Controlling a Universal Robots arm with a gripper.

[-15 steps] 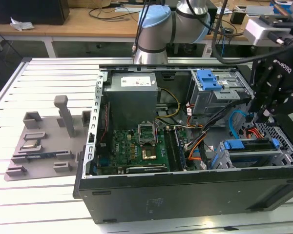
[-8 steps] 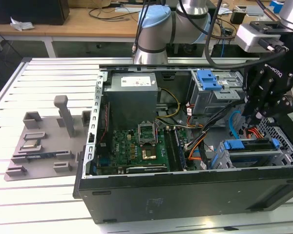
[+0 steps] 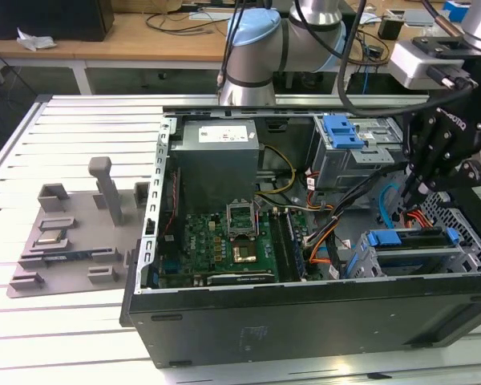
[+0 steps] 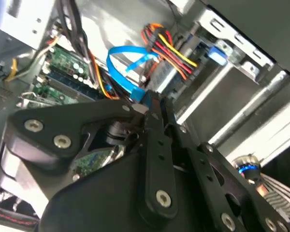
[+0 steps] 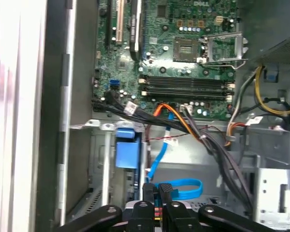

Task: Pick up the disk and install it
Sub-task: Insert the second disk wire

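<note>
- On the white slatted metal table (image 3: pixel 64 120), a large black open-sided computer case (image 3: pixel 305 321) is laid flat, its interior facing up.
- Behind the case, the silver-and-pale-blue robot arm (image 3: pixel 252 48) is seen, reaching over to the exterior view's right.
- Inside the case, a large grey power-supply box (image 3: pixel 216 160) is set toward the far wall, with the green motherboard (image 3: pixel 216 241) just in front of it.
- Right beside the case, on the exterior view's left, a flat grey plastic fixture tray (image 3: pixel 72 233) with upright posts is laid on the table.
- The disk, a flat silver metal drive framed by a blue plastic carrier bracket (image 3: pixel 417 241), is seated in the metal drive cage at the near corner of the case on the exterior view's right.
- The black end effector (image 3: pixel 415 192) is held just above the disk, inside the case opening; in both wrist views (image 5: pixel 155 191) (image 4: pixel 153 107) its fingers are drawn narrow, almost together, and something thin is gripped between them.
- A flat light-blue data cable (image 5: pixel 179 186) is looped just beside the fingertips.
</note>
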